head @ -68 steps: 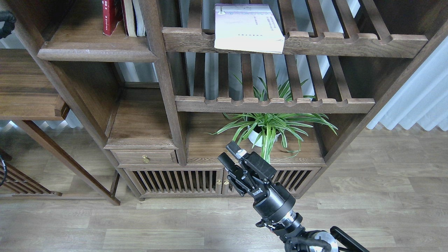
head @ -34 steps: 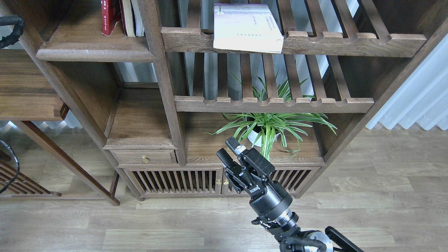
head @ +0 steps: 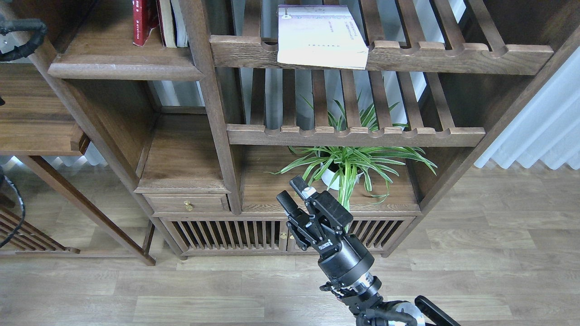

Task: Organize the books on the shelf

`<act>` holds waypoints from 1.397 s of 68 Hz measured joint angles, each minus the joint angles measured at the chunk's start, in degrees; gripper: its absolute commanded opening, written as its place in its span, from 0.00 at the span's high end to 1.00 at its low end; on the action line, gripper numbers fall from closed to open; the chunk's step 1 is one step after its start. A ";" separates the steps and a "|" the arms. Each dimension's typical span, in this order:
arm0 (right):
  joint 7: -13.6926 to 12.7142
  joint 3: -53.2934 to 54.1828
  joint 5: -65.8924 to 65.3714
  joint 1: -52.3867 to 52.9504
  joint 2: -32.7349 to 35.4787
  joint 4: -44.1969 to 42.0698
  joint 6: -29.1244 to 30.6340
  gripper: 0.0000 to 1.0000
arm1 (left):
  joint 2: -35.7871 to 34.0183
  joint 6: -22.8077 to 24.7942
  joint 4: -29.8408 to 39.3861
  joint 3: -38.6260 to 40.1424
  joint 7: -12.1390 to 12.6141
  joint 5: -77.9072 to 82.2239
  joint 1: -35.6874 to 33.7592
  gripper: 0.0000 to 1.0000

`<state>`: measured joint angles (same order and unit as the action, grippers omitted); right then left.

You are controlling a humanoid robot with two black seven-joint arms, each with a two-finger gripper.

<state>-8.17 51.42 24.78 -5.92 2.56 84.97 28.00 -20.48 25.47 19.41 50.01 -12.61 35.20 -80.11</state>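
Note:
A red book stands upright on the solid dark brown shelf at the top left. A yellow-green book with a dark edge stands against its right side, with white pages showing beside it. A pale white-lavender book lies flat on the upper slatted rack, its front edge overhanging the notched rail. My right gripper is open and empty, low in the middle, in front of the cabinet and far below the books. Of my left arm only a black cable-like part at the top left edge and a black cable loop lower down the left edge show.
A potted spider plant stands on the cabinet top just beyond my right gripper. A lower slatted rack runs above it. A small drawer and slatted doors sit below. A wooden table is at the left, a white curtain at the right.
My right gripper has moved slightly left and up towards the shelf unit. The black part at the top left has come further into view. The books have not moved.

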 measured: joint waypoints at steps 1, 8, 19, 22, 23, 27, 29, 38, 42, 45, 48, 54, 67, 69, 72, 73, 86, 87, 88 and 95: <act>0.00 0.00 0.00 -0.01 0.00 0.06 0.00 0.37 | 0.00 0.01 0.00 -0.15 -0.01 0.01 -0.07 0.98; 0.01 -0.09 -0.10 -0.12 -0.01 0.39 0.00 0.37 | -0.02 0.87 0.00 -1.35 -0.05 0.06 -0.84 0.98; 0.01 -0.25 -0.24 -0.14 -0.14 0.53 0.00 0.37 | -1.12 2.42 0.00 -4.56 0.01 0.40 -2.65 0.96; 0.01 -0.26 -0.25 -0.16 -0.22 0.55 0.00 0.37 | -2.01 2.51 0.00 -5.82 0.06 0.51 -3.05 0.97; 0.01 -0.26 -0.25 -0.18 -0.23 0.55 0.00 0.37 | -2.39 2.53 0.00 -6.26 0.06 0.53 -3.20 0.97; 0.01 -0.30 -0.25 -0.26 -0.26 0.56 0.00 0.37 | -3.56 2.52 0.00 -7.46 0.06 0.60 -3.66 0.97; 0.01 -0.32 -0.26 -0.28 -0.28 0.57 0.00 0.38 | -3.89 2.52 0.03 -7.81 0.06 0.61 -3.76 0.96; 0.01 -0.35 -0.26 -0.38 -0.36 0.77 0.00 0.38 | -4.60 2.53 0.10 -8.44 0.06 0.65 -3.93 0.95; 0.01 -0.35 -0.27 -0.40 -0.39 0.96 0.00 0.38 | -4.62 2.53 0.09 -8.45 0.06 0.66 -3.95 0.94; 0.01 -0.33 -0.27 -0.43 -0.42 1.14 0.00 0.38 | -4.63 2.53 0.05 -8.45 0.06 0.66 -3.95 0.93; 0.01 -0.30 -0.26 -0.51 -0.44 1.32 0.00 0.38 | -4.63 2.53 0.04 -8.46 0.06 0.66 -3.96 0.93; 0.00 -0.27 -0.27 -0.65 -0.98 1.48 0.00 0.38 | -4.63 2.53 0.02 -8.59 0.06 0.66 -3.95 0.91; 0.00 -0.33 -0.75 -0.61 -1.90 1.51 0.00 0.38 | -4.55 2.53 0.00 -8.84 0.06 0.67 -4.04 0.76; 0.00 -0.34 -0.84 -0.58 -1.97 1.51 0.00 0.38 | -4.55 2.53 0.00 -8.84 0.10 0.68 -4.15 0.75; 0.00 -0.34 -0.89 -0.54 -2.06 1.51 0.00 0.38 | -4.56 2.53 -0.02 -8.84 0.31 0.71 -4.36 0.73; 0.00 -0.34 -0.91 -0.53 -2.12 1.51 0.00 0.38 | -4.57 2.53 -0.03 -8.84 0.40 0.72 -4.43 0.72; 0.00 -0.35 -0.97 -0.41 -2.53 1.51 0.00 0.38 | -4.44 2.53 -0.07 -8.30 1.05 0.72 -4.69 0.55; 0.00 -0.35 -0.98 -0.41 -2.54 1.51 0.00 0.38 | -4.41 2.53 -0.06 -8.30 1.06 0.72 -4.71 0.55; 0.00 -0.35 -0.98 -0.41 -2.55 1.51 0.00 0.38 | -4.37 2.53 -0.06 -8.30 1.07 0.71 -4.73 0.54; 0.00 -0.36 -0.98 -0.40 -2.56 1.51 0.00 0.38 | -4.20 2.53 0.09 -8.29 1.09 0.69 -4.80 0.48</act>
<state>-8.18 51.06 23.80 -6.32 0.00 86.49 28.00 -24.68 28.00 19.51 41.72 -11.52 35.88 -84.91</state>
